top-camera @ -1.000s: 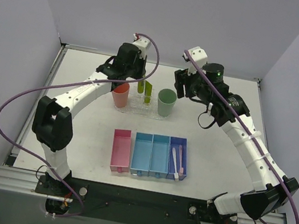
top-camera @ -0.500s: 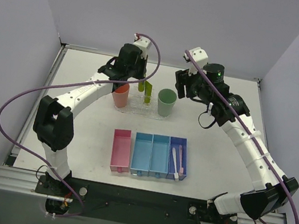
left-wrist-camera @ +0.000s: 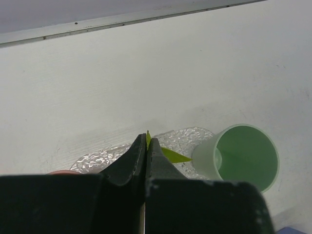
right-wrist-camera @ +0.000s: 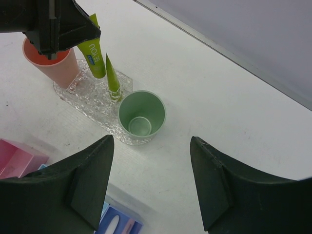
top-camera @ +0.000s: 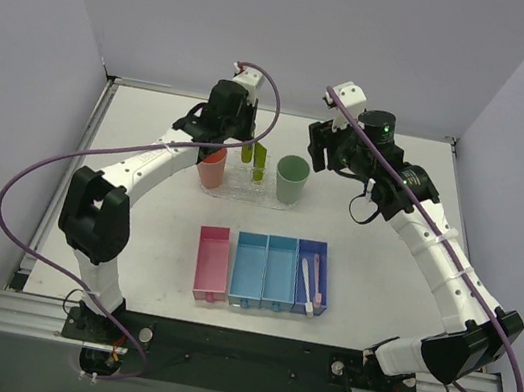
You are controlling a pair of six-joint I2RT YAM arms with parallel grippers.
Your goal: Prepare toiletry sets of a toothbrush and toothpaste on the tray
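The left fingers (left-wrist-camera: 138, 158) pinch shut on the flat top end of one toothpaste tube (right-wrist-camera: 93, 52). It hangs nearly upright with a slight tilt, cap end down, over the clear tray (right-wrist-camera: 92, 111) at the far middle of the tabletop. A second tube (right-wrist-camera: 113, 78) stands on the tray just to its right, pointed end up, between the orange cup (right-wrist-camera: 48, 61) and the green cup (right-wrist-camera: 141, 117). The right fingers (right-wrist-camera: 87, 180) are spread wide and empty, just right of the green cup. Two toothbrushes (top-camera: 306, 283) lie near-to-far in the rightmost bin (top-camera: 317, 245)
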